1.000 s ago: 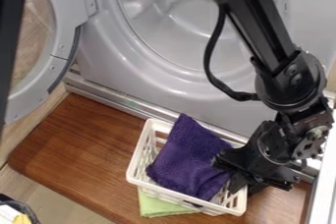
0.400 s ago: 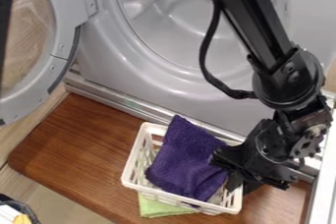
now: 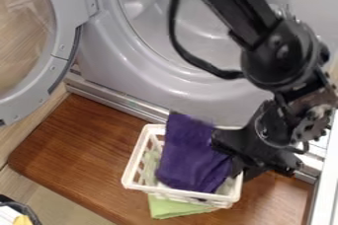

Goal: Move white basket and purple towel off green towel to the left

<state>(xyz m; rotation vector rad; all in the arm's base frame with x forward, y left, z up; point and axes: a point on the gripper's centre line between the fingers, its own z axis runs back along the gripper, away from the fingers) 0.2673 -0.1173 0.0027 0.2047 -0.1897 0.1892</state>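
Hand (image 3: 243,168) at the right end of the white basket (image 3: 133,185), purple towel (image 3: 191,156) inside, green towel (image 3: 174,209) underneath

The hand is down at the basket's right-hand end, overlapping its rim in the view. How far open it is, I cannot tell, but it has hold of the basket. Just left of it, the purple towel lies bunched in the basket, one end rising over the back rim.

The white, slatted basket reaches from the hand out to the left and toward the camera. Below and left of the hand, the green towel pokes out from under the basket's near side, so the basket is at least partly over it. Pale green also shows through the slats on the far left side.

Above and to the right of the hand is the black arm (image 3: 231,4), with a cable (image 3: 176,34) looping down beside it. Farther left of the hand runs the brown wooden surface (image 3: 72,140). Behind the basket stands a grey appliance (image 3: 105,71) with a metal strip (image 3: 115,98) along its foot. Its round door (image 3: 64,51) hangs open, well apart from the hand, at the upper left.
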